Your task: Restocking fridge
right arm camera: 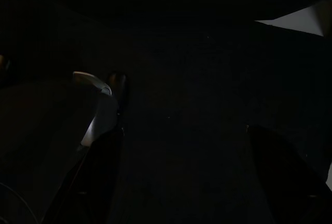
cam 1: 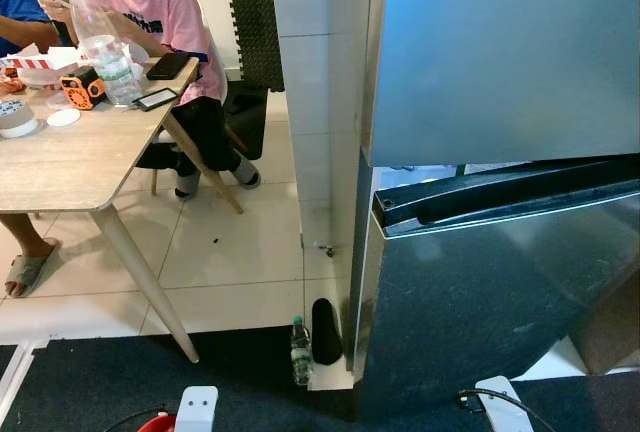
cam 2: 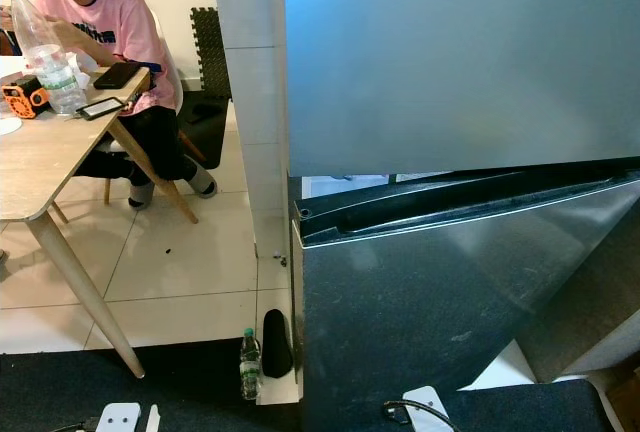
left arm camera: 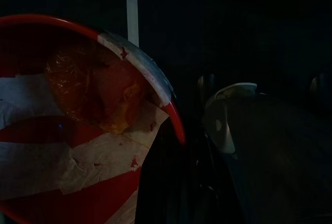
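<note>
The grey fridge stands right in front of me, its upper door (cam 1: 500,52) shut and its lower door (cam 1: 480,292) tilted, with a dark gap at its top edge. A small plastic bottle (cam 1: 300,352) stands on the floor at the fridge's left corner. In the dark left wrist view, a red bowl (left arm camera: 93,193) lined with white paper holds something orange in plastic wrap, and my left gripper (left arm camera: 155,182) is shut on its rim. My right gripper (right arm camera: 181,182) hangs low in the shade, open, with nothing between its fingers (right arm camera: 88,177).
A white tiled pillar (cam 1: 315,102) adjoins the fridge's left side, with a black slipper (cam 1: 325,332) at its foot. A wooden table (cam 1: 70,162) on the left carries a large water bottle (cam 1: 100,42) and phones. A person in pink (cam 1: 170,22) sits there. A dark mat (cam 1: 120,382) covers the near floor.
</note>
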You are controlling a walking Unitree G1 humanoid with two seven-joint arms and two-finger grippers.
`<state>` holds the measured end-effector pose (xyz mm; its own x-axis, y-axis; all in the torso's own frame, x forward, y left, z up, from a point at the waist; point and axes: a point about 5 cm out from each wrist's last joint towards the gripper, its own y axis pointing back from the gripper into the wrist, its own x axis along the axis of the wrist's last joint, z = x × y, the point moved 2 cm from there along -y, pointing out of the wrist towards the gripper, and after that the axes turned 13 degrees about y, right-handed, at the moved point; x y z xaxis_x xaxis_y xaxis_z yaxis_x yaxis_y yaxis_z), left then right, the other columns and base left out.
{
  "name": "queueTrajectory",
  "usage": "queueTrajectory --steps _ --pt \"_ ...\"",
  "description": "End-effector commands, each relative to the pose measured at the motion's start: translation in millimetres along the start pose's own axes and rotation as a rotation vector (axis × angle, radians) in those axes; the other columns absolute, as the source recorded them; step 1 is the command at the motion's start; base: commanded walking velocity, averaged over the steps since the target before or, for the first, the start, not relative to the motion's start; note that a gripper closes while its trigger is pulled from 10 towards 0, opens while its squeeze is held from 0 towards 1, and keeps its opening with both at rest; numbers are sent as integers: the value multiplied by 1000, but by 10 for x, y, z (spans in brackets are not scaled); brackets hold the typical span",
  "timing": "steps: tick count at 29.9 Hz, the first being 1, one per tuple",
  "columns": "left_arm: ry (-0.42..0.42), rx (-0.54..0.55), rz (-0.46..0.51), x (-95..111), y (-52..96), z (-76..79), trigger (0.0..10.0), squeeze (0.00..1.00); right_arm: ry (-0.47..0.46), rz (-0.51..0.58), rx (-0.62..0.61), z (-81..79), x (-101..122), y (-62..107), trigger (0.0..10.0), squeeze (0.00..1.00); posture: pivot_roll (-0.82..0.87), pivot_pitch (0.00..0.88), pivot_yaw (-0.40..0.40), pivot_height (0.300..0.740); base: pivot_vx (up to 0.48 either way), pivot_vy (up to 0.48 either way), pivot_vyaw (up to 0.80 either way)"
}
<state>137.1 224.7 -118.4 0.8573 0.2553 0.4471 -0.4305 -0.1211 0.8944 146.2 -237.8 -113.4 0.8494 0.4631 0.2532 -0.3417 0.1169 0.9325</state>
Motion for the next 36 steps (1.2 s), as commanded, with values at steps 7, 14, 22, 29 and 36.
queueTrajectory --steps 7,14,22,29,36 --pt "8 -7 -14 -49 3 24 10000 0 -14 4 -7 27 6 2 10000 0 -13 0 -2 740 0 0 0" --pt "16 -27 -8 -19 -6 87 10000 0 -34 11 -6 19 31 0 10000 0 -21 0 4 740 0 0 0" --pt "0 -35 -17 -35 -4 86 10000 0 -45 -3 5 -18 11 -3 10000 0 -17 0 10 740 0 0 0" --pt "-5 -25 -27 -60 3 35 10000 0 -49 -2 5 -21 25 -4 10000 0 -10 0 11 740 0 0 0" --pt "-18 -26 -25 -26 1 17 10000 0 -76 -4 0 -10 -52 3 10000 0 -16 0 19 740 0 0 0"
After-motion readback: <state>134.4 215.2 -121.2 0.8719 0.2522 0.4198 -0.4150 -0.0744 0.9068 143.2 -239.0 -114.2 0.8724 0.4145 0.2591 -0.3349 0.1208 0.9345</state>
